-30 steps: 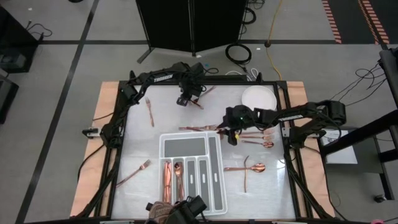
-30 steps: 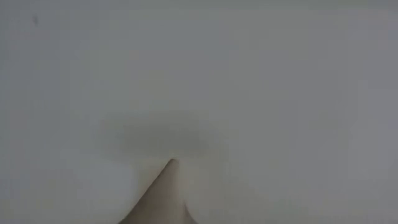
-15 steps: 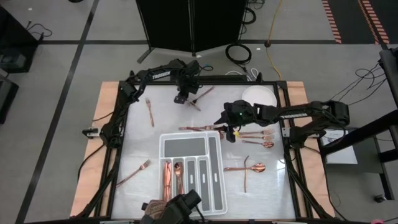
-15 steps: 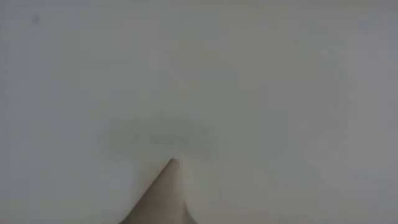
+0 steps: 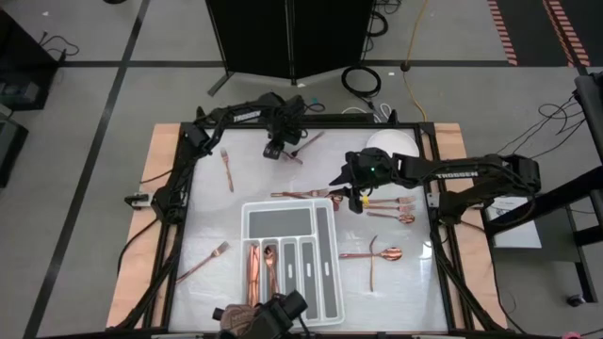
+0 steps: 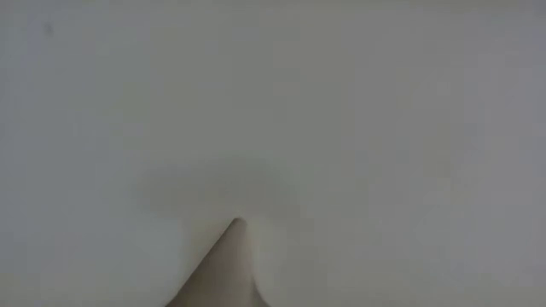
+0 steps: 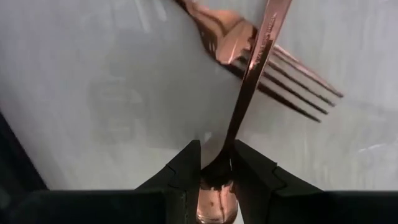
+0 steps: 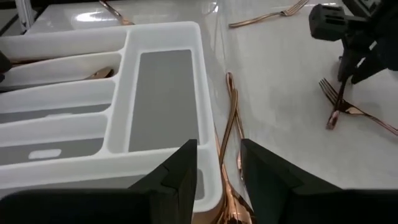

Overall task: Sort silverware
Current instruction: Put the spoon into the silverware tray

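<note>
Copper silverware lies scattered on the white table. At the far side a fork (image 7: pixel 292 78) lies under another slim piece (image 7: pixel 261 43), and my left gripper (image 5: pixel 275 151) (image 7: pixel 217 152) points down, part open around that upper piece. My right gripper (image 5: pixel 354 201) (image 8: pixel 219 152) hangs above the white divided tray's (image 5: pixel 247 226) far right corner, slanting down, with nothing between its fingers. Two long pieces (image 8: pixel 231 124) lie beside the tray's wall. The low view shows nothing of them. My left gripper has the upper piece's wide rounded end (image 7: pixel 216 177) between its two part-open fingers, from above, pointing down. The piece runs away from the fingers and rests across the fork's neck (image 7: pixel 239 46), low over the table. My right gripper holds nothing; the copper seen between its fingers lies on the table below.
A round white plate (image 5: pixel 394 146) sits at the far right. Loose pieces lie right of the tray (image 5: pixel 391 209) (image 5: pixel 382 254) and on the left (image 5: pixel 226 169) (image 5: pixel 203 262). Some lie in the tray's left slots (image 5: pixel 259 268). A dark object (image 5: pixel 268 318) sits at the near edge.
My right gripper has gone up from the table beside the tray's far right corner. My left gripper has shifted a little toward the table's left over the crossed pieces.
</note>
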Robot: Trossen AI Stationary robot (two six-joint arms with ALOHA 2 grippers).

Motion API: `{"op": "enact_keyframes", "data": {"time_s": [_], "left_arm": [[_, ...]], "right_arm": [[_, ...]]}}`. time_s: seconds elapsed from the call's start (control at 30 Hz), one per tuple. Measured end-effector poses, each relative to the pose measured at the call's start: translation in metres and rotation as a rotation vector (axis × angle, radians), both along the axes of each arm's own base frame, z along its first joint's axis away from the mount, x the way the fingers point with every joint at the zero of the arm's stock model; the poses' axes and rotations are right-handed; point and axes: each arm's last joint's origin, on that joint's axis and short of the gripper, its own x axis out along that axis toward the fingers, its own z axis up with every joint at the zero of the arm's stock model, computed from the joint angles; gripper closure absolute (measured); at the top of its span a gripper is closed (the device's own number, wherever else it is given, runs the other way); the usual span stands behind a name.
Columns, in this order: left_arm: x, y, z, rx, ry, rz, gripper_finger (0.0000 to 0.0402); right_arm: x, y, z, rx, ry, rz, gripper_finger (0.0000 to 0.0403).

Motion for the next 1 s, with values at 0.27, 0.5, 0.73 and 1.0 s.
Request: {"op": "enact_keyframes", "data": {"time_s": [0.27, 0.5, 0.73, 1.0], "left_arm": [[0.002, -0.003, -0.003, 0.033, 0.041, 0.012, 0.0316], [0.003, -0.003, -0.003, 0.043, 0.047, 0.096, 0.0352], [0.001, -0.004, 0.012, 0.026, 0.041, 0.123, 0.0397], [0.004, -0.013, 0.052, 0.034, 0.029, 0.098, 0.0399]], "right_arm": [[0.0, 0.003, -0.001, 0.025, 0.008, -0.002, 0.0289], [0.001, 0.012, -0.002, 0.028, 0.022, 0.032, 0.0289], [0.0, 0.014, -0.003, 0.032, 0.042, 0.041, 0.0289], [-0.002, 0.015, -0.006, 0.038, 0.08, 0.041, 0.0289]]}}
